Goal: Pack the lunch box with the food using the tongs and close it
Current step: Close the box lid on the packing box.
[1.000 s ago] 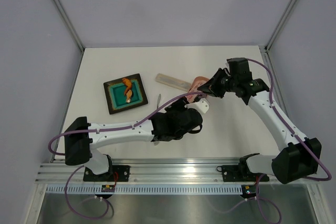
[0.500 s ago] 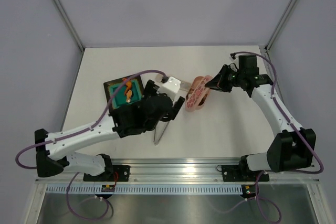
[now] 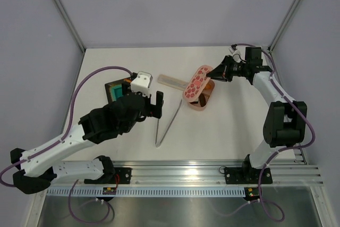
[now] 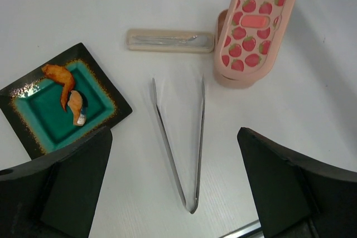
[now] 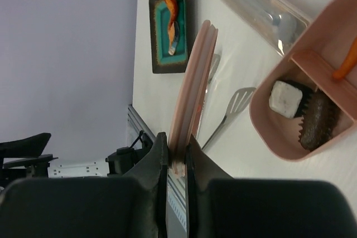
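Fingers of the left arm (image 4: 72,188) stand wide apart, holding nothing, above the tongs (image 4: 199,137), which lie flat on the surface (image 4: 312,98) between the tray (image 4: 111,110) and the lunch box (image 4: 223,79). The right fingers (image 5: 159,160) pinch the edge of the lid (image 5: 192,98), which is tilted over the box. The right wrist view shows food inside: a dark brown piece (image 5: 318,118) and an orange one (image 5: 348,59). The left wrist view shows orange pieces (image 4: 62,82) on the tray.

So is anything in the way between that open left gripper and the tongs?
Nothing visible. The tongs lie open below the left gripper, whose jaws stand wide; the tray and lunch box sit off to either side.
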### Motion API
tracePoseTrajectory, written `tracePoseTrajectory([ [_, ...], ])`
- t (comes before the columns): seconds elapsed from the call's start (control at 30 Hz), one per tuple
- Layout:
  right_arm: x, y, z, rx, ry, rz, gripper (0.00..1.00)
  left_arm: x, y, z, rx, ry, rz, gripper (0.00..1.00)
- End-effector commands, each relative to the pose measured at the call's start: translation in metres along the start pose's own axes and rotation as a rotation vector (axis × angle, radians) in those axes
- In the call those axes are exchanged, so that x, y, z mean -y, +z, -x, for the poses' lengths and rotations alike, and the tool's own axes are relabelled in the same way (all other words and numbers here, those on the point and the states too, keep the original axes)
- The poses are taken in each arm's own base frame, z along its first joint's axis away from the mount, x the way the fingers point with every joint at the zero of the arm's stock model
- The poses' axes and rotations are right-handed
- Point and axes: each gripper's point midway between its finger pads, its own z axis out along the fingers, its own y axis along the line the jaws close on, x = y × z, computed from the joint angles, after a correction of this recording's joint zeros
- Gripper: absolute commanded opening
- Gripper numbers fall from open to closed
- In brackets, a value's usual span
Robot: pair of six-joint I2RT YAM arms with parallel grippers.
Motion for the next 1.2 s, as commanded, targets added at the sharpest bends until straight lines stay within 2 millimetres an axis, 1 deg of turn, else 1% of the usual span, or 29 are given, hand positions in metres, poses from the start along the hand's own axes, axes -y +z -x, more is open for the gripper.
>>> tracePoseTrajectory([
  [0.0, -0.024, 0.001, 0.026, 0.007, -0.113, 0.133, 0.00, 0.002, -0.002, -0.005, -0.018, -0.042, -0.016, 0.99],
  [0.03, -0.019, 0.005, 0.023, -0.024, -0.105, 0.153, 0.00, 0.002, -0.002, -0.005, -0.020, -0.042, -0.013, 0.99],
  [0.07, -0.011, -0.001, 0.034, -0.004, -0.117, 0.150, 0.00, 0.000, -0.005, -0.005, -0.020, -0.045, -0.013, 0.99],
  [0.1, -0.007, -0.002, 0.036, -0.007, -0.109, 0.152, 0.00, -0.001, -0.006, -0.004, -0.018, -0.049, -0.012, 0.99],
  [0.13, -0.005, -0.002, 0.035, -0.024, -0.107, 0.169, 0.00, -0.002, -0.007, -0.004, -0.016, -0.051, -0.010, 0.99],
  [0.17, 0.007, 0.003, 0.035, -0.042, -0.099, 0.168, 0.00, -0.003, -0.008, -0.005, -0.020, -0.052, -0.010, 0.99],
  [0.23, 0.014, 0.005, 0.036, -0.059, -0.090, 0.155, 0.00, -0.006, -0.010, -0.005, -0.020, -0.058, -0.005, 0.99],
  [0.33, 0.031, 0.011, 0.034, -0.079, -0.095, 0.135, 0.00, -0.011, -0.013, -0.007, -0.024, -0.067, 0.010, 0.99],
  [0.5, 0.043, 0.013, 0.030, -0.112, -0.088, 0.117, 0.00, -0.019, -0.017, -0.012, -0.031, -0.077, 0.033, 0.99],
  [0.53, 0.050, 0.015, 0.028, -0.121, -0.092, 0.112, 0.00, -0.021, -0.017, -0.012, -0.030, -0.080, 0.041, 0.99],
  [0.6, 0.054, 0.016, 0.028, -0.133, -0.079, 0.106, 0.00, -0.023, -0.017, -0.015, -0.038, -0.079, 0.047, 0.99],
  [0.67, 0.063, 0.018, 0.027, -0.141, -0.064, 0.103, 0.00, -0.024, -0.017, -0.017, -0.044, -0.076, 0.054, 0.99],
  [0.77, 0.073, 0.016, 0.027, -0.146, -0.049, 0.111, 0.00, -0.025, -0.016, -0.022, -0.055, -0.074, 0.058, 0.99],
  [0.9, 0.079, 0.015, 0.024, -0.160, -0.021, 0.139, 0.00, -0.024, -0.013, -0.025, -0.065, -0.074, 0.062, 0.99],
  [1.17, 0.094, 0.023, 0.020, -0.167, 0.007, 0.155, 0.00, -0.022, -0.010, -0.027, -0.074, -0.081, 0.067, 0.99],
])
